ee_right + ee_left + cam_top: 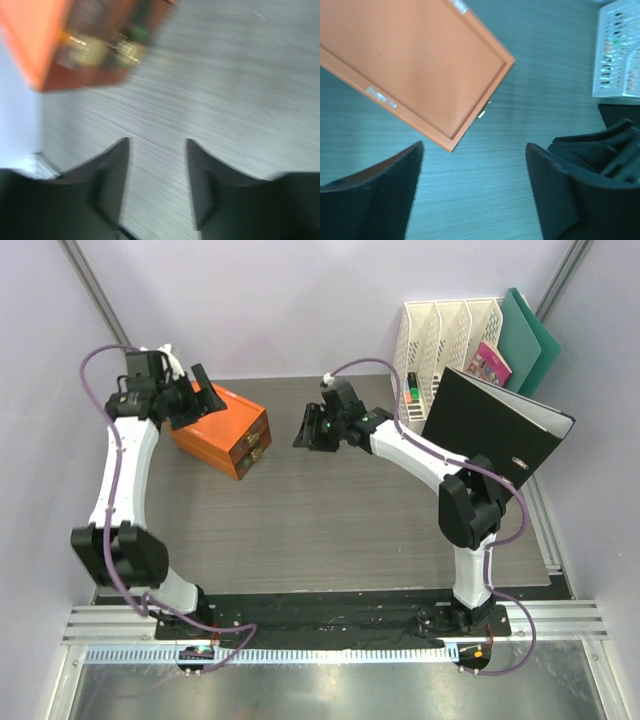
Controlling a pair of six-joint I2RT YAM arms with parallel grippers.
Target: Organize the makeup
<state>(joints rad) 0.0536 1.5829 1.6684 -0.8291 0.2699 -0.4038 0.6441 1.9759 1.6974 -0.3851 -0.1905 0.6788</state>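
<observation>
Holds left hand (475, 147) spread and empty over box (420, 60) top; holds right hand (157, 142) parted, empty, above desk (330, 530) near box front. Shows brass drawer pulls in right wrist view, as blurred gold and green bits at box front, ahead of that hand, untouched.

We find the box (222, 428) back left on the surface (330, 530). The rack (440, 335) stands back right, the binder (497, 425) before it. Our right tool (308, 432) hangs between box and binder.
</observation>
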